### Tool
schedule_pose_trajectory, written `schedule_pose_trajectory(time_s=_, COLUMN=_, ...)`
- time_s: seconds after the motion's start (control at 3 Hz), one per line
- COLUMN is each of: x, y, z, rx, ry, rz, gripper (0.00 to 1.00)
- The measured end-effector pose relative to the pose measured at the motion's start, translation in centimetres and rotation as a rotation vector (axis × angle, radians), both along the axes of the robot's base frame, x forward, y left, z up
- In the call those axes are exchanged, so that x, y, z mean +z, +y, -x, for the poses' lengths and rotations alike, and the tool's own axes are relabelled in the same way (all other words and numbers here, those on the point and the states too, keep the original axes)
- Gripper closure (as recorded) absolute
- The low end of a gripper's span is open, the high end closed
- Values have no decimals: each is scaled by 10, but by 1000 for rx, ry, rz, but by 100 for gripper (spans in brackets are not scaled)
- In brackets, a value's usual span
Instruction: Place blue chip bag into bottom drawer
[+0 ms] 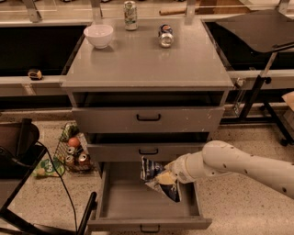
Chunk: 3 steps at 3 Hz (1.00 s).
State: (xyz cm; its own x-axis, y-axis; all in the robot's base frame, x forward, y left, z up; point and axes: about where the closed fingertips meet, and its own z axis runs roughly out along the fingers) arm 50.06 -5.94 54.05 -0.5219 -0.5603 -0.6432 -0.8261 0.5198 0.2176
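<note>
Camera view: white arm [239, 163] comes in from the right, low in front of the bench [147, 64]. The pincer [172, 176] is at its tip, over the right half of the bottom drawer [133, 202], and is clenched on the blue chip bag [152, 170]. One finger shows in front of the foil. The bag is crumpled and tilted, its top corner level with the lower edge of the middle drawer [148, 151] and its lower end hanging inside the bottom drawer's outline, close to the right wall. Can't tell if the low end touches the drawer floor. The bottom drawer is pulled fully out, and the grey floor left of the bag is bare. The middle drawer and top drawer [148, 118] have a dark gap above each front. On the bench top there is a white bowl [98, 35] at the back left, an upright can [130, 9] at the back centre, and a tipped can [166, 36] lying just right of it, all well apart from the arm. A wire basket [71, 153] with cans in it sits on the floor, left of the drawers.
</note>
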Motion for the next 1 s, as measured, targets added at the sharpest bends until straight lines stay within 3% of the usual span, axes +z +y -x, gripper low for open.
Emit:
schedule_pose_trajectory(time_s=0.33, x=0, y=0, z=0, rx=0, ry=0, rz=0, gripper=100)
schedule_pose_trajectory(time_s=0.67, x=-25, y=7, z=-1, rx=3, ry=1, rz=33, gripper=100)
schedule_pose_trajectory(time_s=1.0, x=-90, y=20, z=-1, rx=13, ry=5, rz=84, gripper=100)
